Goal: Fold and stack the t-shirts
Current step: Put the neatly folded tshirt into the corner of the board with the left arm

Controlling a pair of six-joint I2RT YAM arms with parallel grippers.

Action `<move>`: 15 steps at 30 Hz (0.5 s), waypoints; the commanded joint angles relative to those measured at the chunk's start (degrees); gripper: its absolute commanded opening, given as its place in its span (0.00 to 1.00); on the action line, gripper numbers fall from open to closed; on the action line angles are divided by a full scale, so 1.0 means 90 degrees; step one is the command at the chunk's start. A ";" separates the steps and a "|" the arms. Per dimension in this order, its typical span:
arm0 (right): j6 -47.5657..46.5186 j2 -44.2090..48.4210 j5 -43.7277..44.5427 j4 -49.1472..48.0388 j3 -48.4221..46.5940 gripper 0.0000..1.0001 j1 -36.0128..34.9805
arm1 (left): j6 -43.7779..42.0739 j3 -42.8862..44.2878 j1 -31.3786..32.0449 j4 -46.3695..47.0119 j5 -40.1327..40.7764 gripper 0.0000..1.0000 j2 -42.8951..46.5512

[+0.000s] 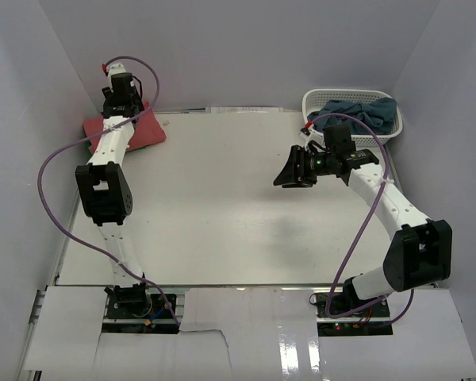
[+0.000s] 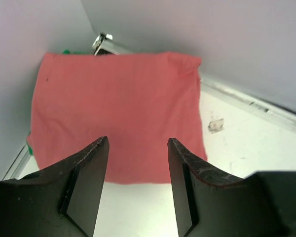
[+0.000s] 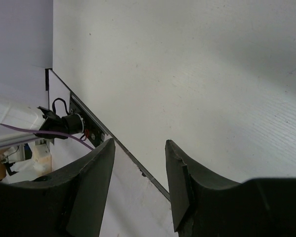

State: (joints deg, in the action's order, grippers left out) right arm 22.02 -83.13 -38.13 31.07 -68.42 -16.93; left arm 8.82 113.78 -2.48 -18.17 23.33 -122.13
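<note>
In the upper left of the top view I see the salmon-red t-shirt (image 1: 149, 131). It lies folded into a flat rectangle in the far left corner of the table (image 1: 222, 206), close to the white walls. In the left wrist view the same salmon-red t-shirt (image 2: 113, 108) fills the middle of the frame. A thin strip of the green t-shirt (image 2: 66, 51) shows at its upper left corner, and a little more green shows at its left edge, so the green one seems to lie under it.

The left gripper (image 2: 138, 143) is above the near edge of the red cloth. Its jaws stand moderately apart and there is nothing between them. The tips do not touch the cloth.

To the right of the centre of the top view, the right gripper (image 1: 289, 175) hangs over the table and points to the left of the frame. In its own wrist view the right gripper (image 3: 139, 145) has its jaws apart in the same way, with the white table surface and its dark edge behind them.

In the upper right corner stands the white basket (image 1: 316, 98), and the grey-blue t-shirts (image 1: 361, 111) lie crumpled inside it.
</note>
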 commanded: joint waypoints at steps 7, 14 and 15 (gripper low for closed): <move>-0.0005 0.0467 -0.0022 -0.0142 0.0025 0.51 -0.0131 | 0.0485 -0.1429 -0.0164 -0.0333 -0.1011 0.62 0.1145; -0.0317 0.0467 -0.0080 -0.0024 -0.0151 0.76 -0.0141 | 0.0495 -0.2729 0.0012 -0.0617 -0.1000 0.96 0.2697; -0.0337 0.0496 -0.0244 -0.0063 -0.0151 0.90 -0.0141 | 0.0456 -0.2913 0.0012 -0.0753 -0.1078 0.98 0.2855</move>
State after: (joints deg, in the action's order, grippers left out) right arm 21.17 -80.38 -38.04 31.29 -68.40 -18.02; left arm 12.64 89.19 -2.66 -23.94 15.53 -107.66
